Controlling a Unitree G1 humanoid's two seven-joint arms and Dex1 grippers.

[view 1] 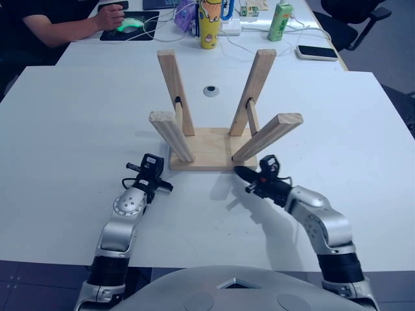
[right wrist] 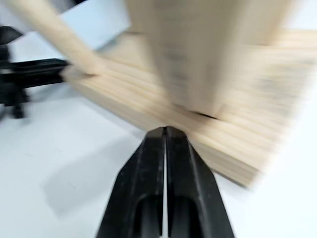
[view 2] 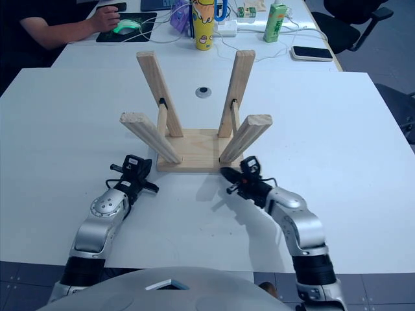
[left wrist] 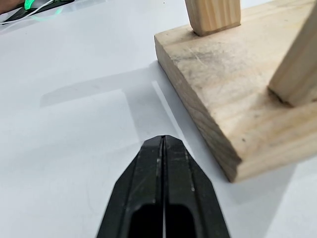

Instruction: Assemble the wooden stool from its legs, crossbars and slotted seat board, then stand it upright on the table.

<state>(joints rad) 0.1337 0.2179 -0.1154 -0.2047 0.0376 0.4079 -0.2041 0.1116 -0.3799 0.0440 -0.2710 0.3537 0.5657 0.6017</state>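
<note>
Stool (view 1: 175,84): upside down on surface (view 1: 78,129). Left claw (left wrist: 163,144): closed, empty, near seat (view 1: 207,144) corner. Right claw (right wrist: 165,131): closed, empty, just beside seat edge.

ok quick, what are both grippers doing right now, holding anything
Left gripper: closed, holding nothing, beside the seat board.
Right gripper: closed, holding nothing, tip near the seat board's edge.

From the head, we look forward and down over both arms at the white table (view 1: 58,129); both eyes share the upturned stool (view 1: 256,84). Our left wrist camera sits low, close behind the left gripper (left wrist: 163,141), facing a corner of the seat board (left wrist: 218,94). Our right wrist camera looks along the right gripper (right wrist: 165,131), nearer still to that board's edge.
</note>
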